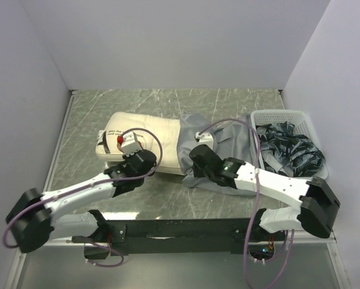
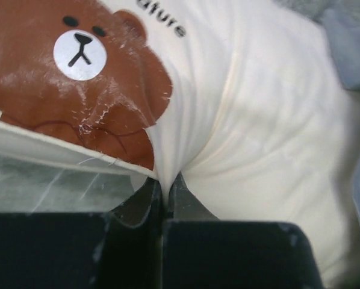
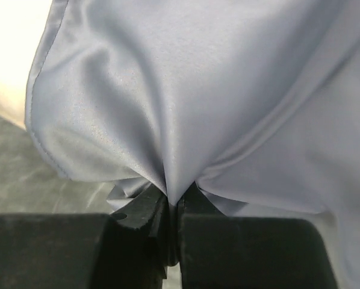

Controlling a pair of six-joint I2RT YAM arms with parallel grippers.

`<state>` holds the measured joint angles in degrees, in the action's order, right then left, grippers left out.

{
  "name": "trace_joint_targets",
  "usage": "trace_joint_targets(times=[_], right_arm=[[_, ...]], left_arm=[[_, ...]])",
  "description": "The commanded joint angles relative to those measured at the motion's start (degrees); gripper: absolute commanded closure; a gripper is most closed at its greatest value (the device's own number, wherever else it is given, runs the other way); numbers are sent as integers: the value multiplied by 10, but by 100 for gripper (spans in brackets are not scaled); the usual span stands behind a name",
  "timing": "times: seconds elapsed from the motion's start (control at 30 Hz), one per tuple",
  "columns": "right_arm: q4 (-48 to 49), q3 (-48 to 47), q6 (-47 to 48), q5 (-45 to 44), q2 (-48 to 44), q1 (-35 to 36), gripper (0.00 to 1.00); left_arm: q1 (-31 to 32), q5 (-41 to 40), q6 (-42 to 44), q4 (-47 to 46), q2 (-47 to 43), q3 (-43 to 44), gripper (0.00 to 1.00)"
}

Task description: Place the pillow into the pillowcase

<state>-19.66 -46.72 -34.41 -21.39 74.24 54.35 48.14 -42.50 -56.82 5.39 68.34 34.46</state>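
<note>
Currently I note the pillow (image 1: 145, 139) with its near edge held up off the desk (image 1: 168, 102), left of centre, its long sides running parallel to the far edge. The printed end points to the desk's left edge. The left wrist view shows the brown bear face (image 2: 77, 90) and black lettering (image 2: 168, 25) on that end. The left gripper (image 2: 166, 188) sits at the pillow's near long edge, just to the right of the bear face. Its fingers are pressed together on a raised fold of the cream cover, and creases run from that pinch into the cover. The pillowcase (image 1: 228, 147) lies crumpled right of centre, between the pillow and a white basket (image 1: 282, 115) at the desk's right edge. Its left side touches the pillow's plain end. I cannot tell whether that end sits inside the opening or merely against it. The right gripper (image 3: 173, 201) is at the near left part of the pillowcase. Its fingers are closed tight on a gather of grey fabric, with folds fanning upward from the grip. The pale pillow shows at the upper left corner of the right wrist view, beside the grey hem. The basket holds a heap of dark cloth (image 1: 291, 153) and stands just beside the pillowcase's right side
</note>
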Motion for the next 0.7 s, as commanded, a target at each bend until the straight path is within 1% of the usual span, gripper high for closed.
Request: trace_joint_targets(times=[0.0,0.03,0.07,0.1,0.13,0.17,0.2,0.23,0.27,0.33,0.43,0.53,0.6,0.67], right_arm=[[-48,-134,71,44,-67,4,97],[-76,-155,80,50,-69,4,97],[-86,-195,101,59,-71,5,95],[-96,-216,115,91,-70,5,92],[-110,-236,125,106,-67,5,91],[-115,-271,136,116,-59,4,91],[-122,-289,140,145,-54,5,91],[-133,-305,144,164,-48,5,91],[-132,-325,145,189,-42,5,91],[-116,-333,144,258,-37,5,91],[-115,-348,141,310,-27,5,91],[-135,-369,144,309,-9,2,89],[-151,-397,154,310,21,2,90],[-156,-408,162,302,46,0,88]], left_arm=[[65,-61,0,207,-127,122,99],[84,-55,3,255,-141,141,99],[90,-46,18,269,-153,180,99],[94,-37,23,288,-169,201,99],[102,-28,27,318,-172,246,99],[107,-7,45,329,-167,268,99],[110,7,56,337,-163,290,99],[118,17,69,342,-155,333,99],[122,20,82,363,-137,356,99],[135,13,92,378,-117,414,99],[136,-6,98,385,-86,451,99],[135,0,80,377,-62,457,99],[135,1,49,379,-53,450,99],[135,6,-11,368,-70,409,99]])
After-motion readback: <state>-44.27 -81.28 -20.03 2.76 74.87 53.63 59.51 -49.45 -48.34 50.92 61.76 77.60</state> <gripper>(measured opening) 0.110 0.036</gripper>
